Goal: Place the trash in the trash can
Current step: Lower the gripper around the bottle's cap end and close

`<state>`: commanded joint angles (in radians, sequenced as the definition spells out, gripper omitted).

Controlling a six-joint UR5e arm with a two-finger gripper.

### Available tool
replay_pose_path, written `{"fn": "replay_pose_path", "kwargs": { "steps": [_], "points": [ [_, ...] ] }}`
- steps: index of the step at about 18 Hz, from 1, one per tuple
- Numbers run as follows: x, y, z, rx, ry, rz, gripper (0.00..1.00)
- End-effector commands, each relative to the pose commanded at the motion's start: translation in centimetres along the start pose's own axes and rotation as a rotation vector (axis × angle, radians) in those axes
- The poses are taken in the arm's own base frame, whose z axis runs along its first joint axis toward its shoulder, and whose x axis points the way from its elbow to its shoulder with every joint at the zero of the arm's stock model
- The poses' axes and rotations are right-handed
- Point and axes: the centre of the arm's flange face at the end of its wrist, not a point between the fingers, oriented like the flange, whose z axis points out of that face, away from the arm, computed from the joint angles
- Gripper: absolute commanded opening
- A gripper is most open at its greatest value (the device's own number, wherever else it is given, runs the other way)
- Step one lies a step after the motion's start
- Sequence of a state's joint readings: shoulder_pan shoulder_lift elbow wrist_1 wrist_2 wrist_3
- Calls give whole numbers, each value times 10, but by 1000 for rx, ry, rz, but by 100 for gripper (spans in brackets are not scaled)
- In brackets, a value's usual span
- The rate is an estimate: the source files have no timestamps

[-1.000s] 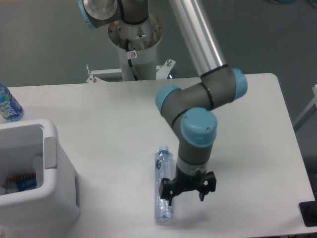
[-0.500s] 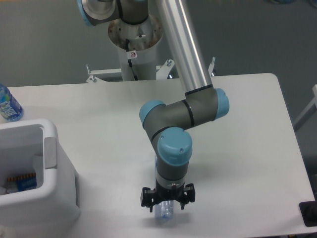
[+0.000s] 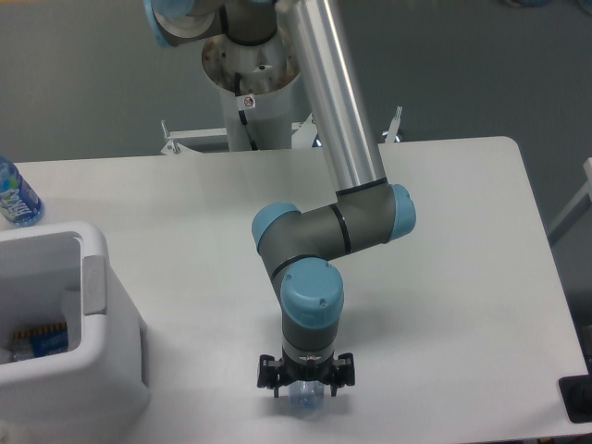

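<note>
My jaws have dropped lower over the clear plastic bottle on the table, spread wide and straddling it, not yet clamped. Only its near end shows beneath my wrist. The trash can sits well left.

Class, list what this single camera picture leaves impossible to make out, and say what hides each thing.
- Clear plastic bottle: mostly hidden under the arm's wrist; only its near end shows.
- Trash can: cut off by the left edge; its contents are blurred.
</note>
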<state>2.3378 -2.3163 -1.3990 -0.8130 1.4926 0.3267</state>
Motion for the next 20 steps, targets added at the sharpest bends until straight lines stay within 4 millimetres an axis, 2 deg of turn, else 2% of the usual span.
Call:
{"fn": "replay_pose_path", "kwargs": {
  "steps": [5,10,15,20],
  "points": [
    [-1,0,3,-3,-9,0,100],
    [-2,1,4,-10,-21,0,85],
    [-3,3,4,-19,-38,-2,74],
    [5,2,5,-26,-55,12,70]
  ]
}}
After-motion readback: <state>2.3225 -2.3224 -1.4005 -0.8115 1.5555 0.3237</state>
